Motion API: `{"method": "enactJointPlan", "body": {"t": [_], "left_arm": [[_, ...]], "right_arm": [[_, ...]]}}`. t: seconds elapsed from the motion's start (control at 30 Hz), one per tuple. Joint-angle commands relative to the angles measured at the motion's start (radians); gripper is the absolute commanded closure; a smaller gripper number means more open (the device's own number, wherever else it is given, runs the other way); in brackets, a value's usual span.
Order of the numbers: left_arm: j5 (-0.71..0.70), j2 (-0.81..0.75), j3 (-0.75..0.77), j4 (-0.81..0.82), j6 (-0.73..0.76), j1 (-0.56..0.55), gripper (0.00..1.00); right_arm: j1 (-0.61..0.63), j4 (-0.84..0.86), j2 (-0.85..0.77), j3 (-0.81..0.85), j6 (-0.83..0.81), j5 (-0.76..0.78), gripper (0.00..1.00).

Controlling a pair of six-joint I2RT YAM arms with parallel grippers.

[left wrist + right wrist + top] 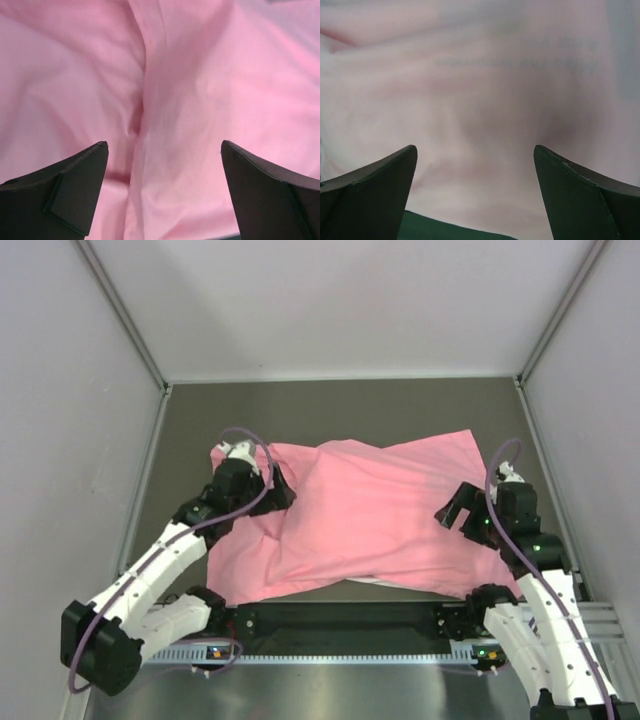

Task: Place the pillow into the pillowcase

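The pink pillowcase [380, 510] lies spread over the dark table and bulges in the middle. Of the pillow [378, 583] only a thin white edge shows, at the case's near side; the rest is hidden under the pink fabric. My left gripper [277, 490] hangs over the case's left part, open, with creased pink satin [200, 90] below its fingers and nothing between them [165, 144]. My right gripper [455, 512] is at the case's right edge, open and empty [475, 147]. Under it lies pale pink fabric [485, 115] with faint grey lettering showing through.
Grey walls close the table [330, 405] in on the left, back and right. A black rail [340, 618] with both arm bases runs along the near edge, just below the pillowcase. A strip of green table surface [445, 231] shows under the right gripper.
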Motion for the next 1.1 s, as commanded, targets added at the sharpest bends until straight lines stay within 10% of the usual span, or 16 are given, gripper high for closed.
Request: {"method": "enactJointPlan", "body": {"t": [0.0,0.3,0.33,0.4,0.57,0.77,1.07], "left_arm": [[0.016,-0.017,-0.120,0.011,-0.098,-0.090,0.01],[0.133,0.041,-0.248,0.206,-0.172,-0.156,0.11],[0.142,0.065,-0.235,0.217,-0.171,-0.165,0.19],[0.177,0.131,-0.228,0.248,-0.169,-0.186,0.33],[0.228,0.193,-0.257,0.369,-0.174,-0.196,1.00],[0.084,0.207,-0.035,0.150,-0.031,-0.127,1.00],[0.237,0.386,0.326,0.041,0.093,0.209,1.00]], "right_arm": [[0.021,-0.126,-0.013,-0.030,0.110,0.136,0.00],[0.036,0.013,0.052,-0.153,0.174,0.119,0.13],[0.044,0.052,0.069,-0.183,0.169,0.059,0.53],[0.088,0.128,0.129,-0.198,0.178,0.024,1.00],[0.277,0.173,0.209,-0.098,0.192,0.114,1.00],[0.292,0.195,0.328,0.124,0.109,0.094,1.00],[0.173,0.167,0.639,0.522,-0.003,0.128,0.94]]}}
